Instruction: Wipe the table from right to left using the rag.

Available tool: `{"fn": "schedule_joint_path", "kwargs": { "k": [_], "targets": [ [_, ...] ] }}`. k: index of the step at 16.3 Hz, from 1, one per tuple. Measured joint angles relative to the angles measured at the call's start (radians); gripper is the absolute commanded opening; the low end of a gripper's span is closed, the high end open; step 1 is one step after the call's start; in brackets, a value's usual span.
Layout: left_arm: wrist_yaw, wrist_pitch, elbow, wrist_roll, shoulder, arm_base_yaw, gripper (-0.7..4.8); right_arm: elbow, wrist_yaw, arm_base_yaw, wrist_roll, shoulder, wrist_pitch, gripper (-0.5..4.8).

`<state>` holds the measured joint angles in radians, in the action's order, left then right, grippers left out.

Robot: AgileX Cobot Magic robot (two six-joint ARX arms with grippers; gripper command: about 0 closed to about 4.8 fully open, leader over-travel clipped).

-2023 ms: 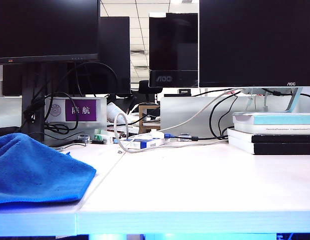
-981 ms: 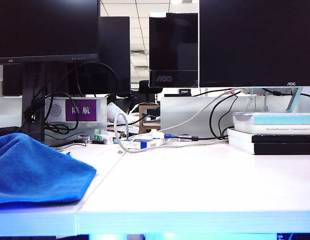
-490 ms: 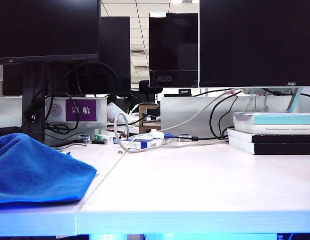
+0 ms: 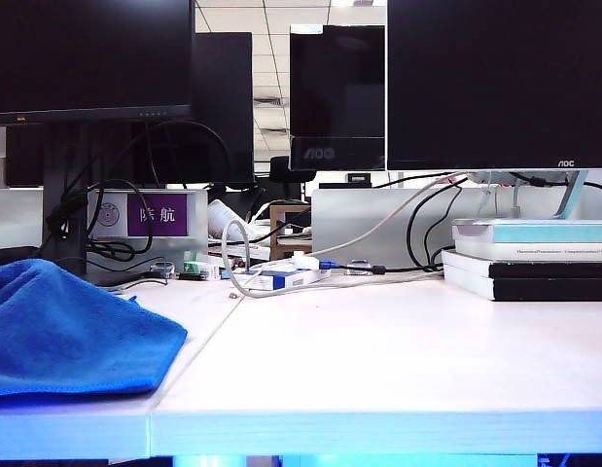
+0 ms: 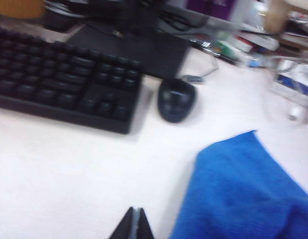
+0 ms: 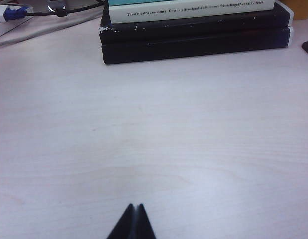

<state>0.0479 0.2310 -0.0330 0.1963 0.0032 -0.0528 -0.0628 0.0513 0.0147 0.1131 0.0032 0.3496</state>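
The rag at lower left is bright blue. The surface is white; both grippers black.

We sit low at the table's front edge, facing the monitors. Our left wrist view hangs close above the rag, shared with the exterior; our right wrist view shares the books.

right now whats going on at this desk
Nothing is being handled. The rag lies rumpled at the left end of the table, released. The left tool is shut above bare table beside the rag; the right tool is shut over bare table near the stacked books.
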Motion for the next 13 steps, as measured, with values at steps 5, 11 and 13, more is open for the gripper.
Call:
{"fn": "schedule_joint_path", "kwargs": {
  "k": [5, 11, 13],
  "targets": [
    [-0.014, -0.002, 0.000, -0.254, 0.000, 0.047, -0.05, 0.000, 0.000, 0.000, 0.000, 0.000, 0.000, -0.01],
    [-0.019, -0.002, 0.000, -0.267, 0.000, 0.047, -0.05, 0.000, 0.000, 0.000, 0.000, 0.000, 0.000, -0.01],
    [-0.019, -0.002, 0.000, -0.268, 0.000, 0.047, -0.04, 0.000, 0.000, 0.000, 0.000, 0.000, 0.000, -0.01]
  ]
}}
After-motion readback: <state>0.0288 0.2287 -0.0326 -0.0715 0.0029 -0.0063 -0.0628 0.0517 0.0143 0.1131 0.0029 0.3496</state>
